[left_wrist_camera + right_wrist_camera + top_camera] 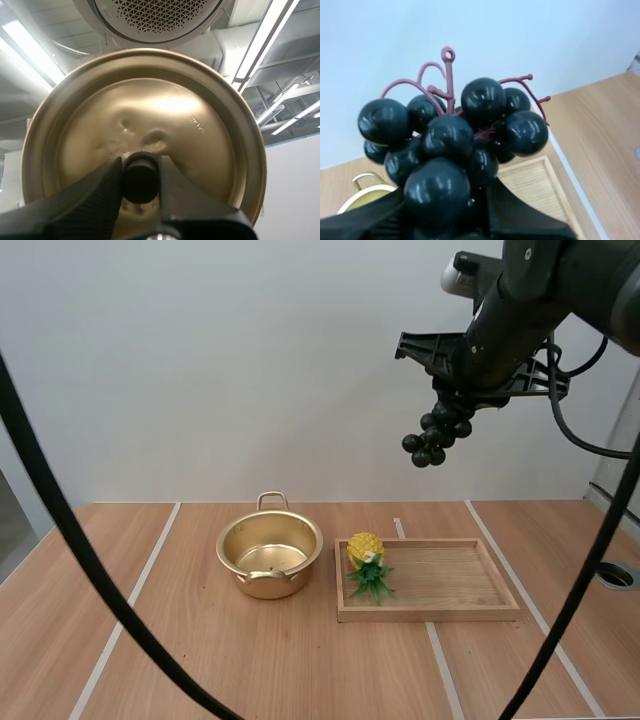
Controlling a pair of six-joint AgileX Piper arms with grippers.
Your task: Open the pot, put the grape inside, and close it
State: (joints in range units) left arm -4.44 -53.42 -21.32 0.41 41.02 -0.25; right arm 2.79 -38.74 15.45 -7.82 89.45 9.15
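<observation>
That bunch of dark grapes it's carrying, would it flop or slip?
Probably stiff: the bunch of grapes sits as one tight cluster in the right gripper. Glossy berries look slippery, so the pinch might slide. Plastic-looking red stems suggest it's light.

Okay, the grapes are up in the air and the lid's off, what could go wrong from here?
The grapes hang high in the right gripper, off toward the tray side of the open pot; a slip now would likely drop them by the tray or pineapple, not inside. The left gripper pinches the lid only by its small knob, so the lid might tilt or slip before closing.
</observation>
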